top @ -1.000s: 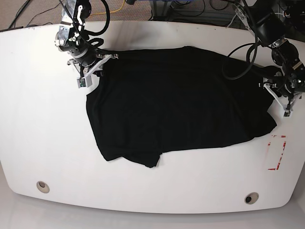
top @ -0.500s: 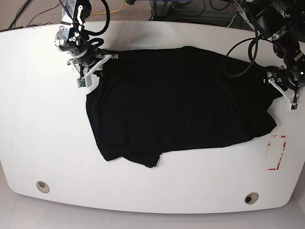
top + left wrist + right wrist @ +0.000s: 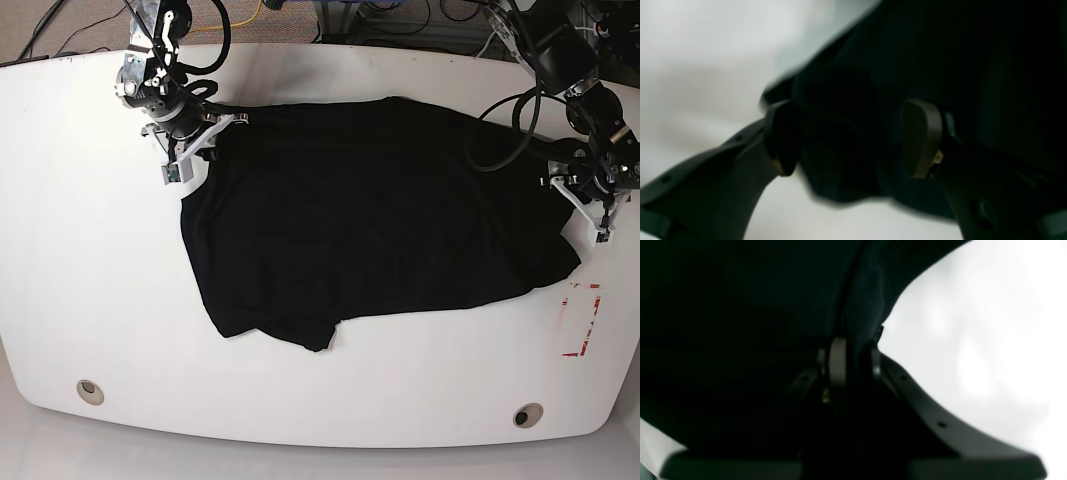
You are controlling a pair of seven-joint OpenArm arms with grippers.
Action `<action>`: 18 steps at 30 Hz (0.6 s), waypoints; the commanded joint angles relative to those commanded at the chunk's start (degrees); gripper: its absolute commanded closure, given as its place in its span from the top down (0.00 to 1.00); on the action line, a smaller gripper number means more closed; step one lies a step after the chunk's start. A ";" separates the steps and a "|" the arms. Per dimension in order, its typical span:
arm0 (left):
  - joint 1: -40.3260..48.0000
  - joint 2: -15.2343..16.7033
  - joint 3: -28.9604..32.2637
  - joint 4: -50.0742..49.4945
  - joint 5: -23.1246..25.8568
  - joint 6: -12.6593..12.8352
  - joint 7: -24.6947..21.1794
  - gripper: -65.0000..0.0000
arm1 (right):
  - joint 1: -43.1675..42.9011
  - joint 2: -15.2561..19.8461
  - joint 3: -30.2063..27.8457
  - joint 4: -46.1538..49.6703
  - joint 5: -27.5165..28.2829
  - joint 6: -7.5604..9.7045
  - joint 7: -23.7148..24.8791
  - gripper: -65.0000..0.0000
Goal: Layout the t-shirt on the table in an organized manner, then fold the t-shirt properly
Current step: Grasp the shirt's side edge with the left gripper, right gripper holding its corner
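On my right wrist feed the right gripper [image 3: 848,366] has its two pads pressed nearly together with a ridge of black cloth pinched between them, so I read it as clamped on the t-shirt [image 3: 370,215]. On the left wrist feed the left gripper [image 3: 853,140] has its pads [image 3: 922,136] well apart, with a dark fold of the shirt sitting in the gap between them; the picture is blurred, and I cannot tell whether either pad touches the cloth.

From the base view, the right gripper [image 3: 195,140] sits at the shirt's far corner on that view's left, and the left gripper [image 3: 590,195] sits at the shirt's edge on that view's right, near the table's rim.

The shirt lies spread across the middle of the table [image 3: 90,260], its long axis running side to side between the two grippers. Its far edge is fairly straight. The near edge slants, and a small folded flap [image 3: 315,335] hangs out at the lower middle. No print shows on the upward face.

There is broad bare white surface to the view's left of the shirt and along the near edge, where the two metal grommets [image 3: 90,390] sit. The red tape rectangle [image 3: 580,320] lies just beyond the shirt's near right corner, apart from it.
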 joint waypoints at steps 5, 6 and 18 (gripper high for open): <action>0.00 0.00 0.00 0.26 0.00 0.00 0.18 0.62 | -0.09 0.00 0.00 0.00 0.00 0.00 0.00 0.11; 0.09 0.00 0.00 0.26 0.00 0.00 0.18 0.59 | -0.18 0.00 0.09 0.00 0.00 0.00 0.00 0.11; 1.85 -0.26 -0.35 0.26 0.00 -0.09 1.41 0.56 | -0.09 0.00 0.18 0.00 0.00 0.00 0.09 0.11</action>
